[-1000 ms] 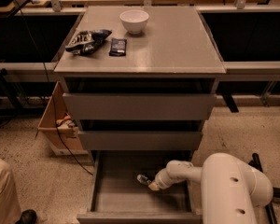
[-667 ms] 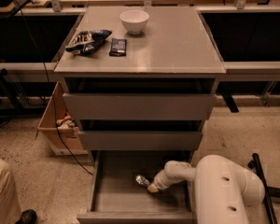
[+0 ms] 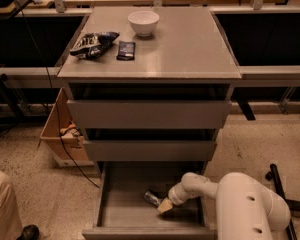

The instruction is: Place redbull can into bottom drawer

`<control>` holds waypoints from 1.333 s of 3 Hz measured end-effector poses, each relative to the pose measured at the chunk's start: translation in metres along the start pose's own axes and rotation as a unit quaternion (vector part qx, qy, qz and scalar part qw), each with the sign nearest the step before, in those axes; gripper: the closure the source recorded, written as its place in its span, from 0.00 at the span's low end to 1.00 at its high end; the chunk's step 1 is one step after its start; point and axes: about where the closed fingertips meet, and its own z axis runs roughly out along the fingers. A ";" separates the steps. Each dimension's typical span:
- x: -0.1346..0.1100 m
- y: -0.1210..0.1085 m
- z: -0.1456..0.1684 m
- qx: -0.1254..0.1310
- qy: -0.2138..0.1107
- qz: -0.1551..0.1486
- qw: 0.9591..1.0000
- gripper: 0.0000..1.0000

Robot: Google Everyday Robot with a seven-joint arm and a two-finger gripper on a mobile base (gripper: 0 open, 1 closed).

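The redbull can [image 3: 151, 198] lies on its side on the floor of the bottom drawer [image 3: 121, 211], which is pulled fully out at the foot of the grey cabinet. My gripper [image 3: 163, 206] is down inside this drawer, right of the middle, with its tan tip right against the can's right end. My white arm [image 3: 240, 204] reaches in from the lower right and hides the drawer's right front corner. The gripper is open and does not hold the can.
On the cabinet top stand a white bowl [image 3: 143, 22], a dark blue-and-white snack bag [image 3: 93, 44] and a small black packet [image 3: 126, 50]. The two upper drawers [image 3: 149, 114] are slightly open. A cardboard box [image 3: 60, 136] sits at the left, and a person's leg [image 3: 2, 209] at the lower left.
My gripper and the can have shifted a little toward the drawer's front. The arm has hardly moved sideways. Nothing on the cabinet top has moved.
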 end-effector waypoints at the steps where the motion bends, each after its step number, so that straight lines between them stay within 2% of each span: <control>1: 0.006 0.008 -0.017 -0.035 -0.041 0.026 0.998 0.00; 2: 0.017 0.013 -0.046 -0.070 -0.097 0.057 0.991 0.00; 3: 0.025 0.010 -0.093 -0.079 -0.157 0.063 0.982 0.00; 4: 0.033 0.001 -0.165 -0.045 -0.207 0.045 0.976 0.00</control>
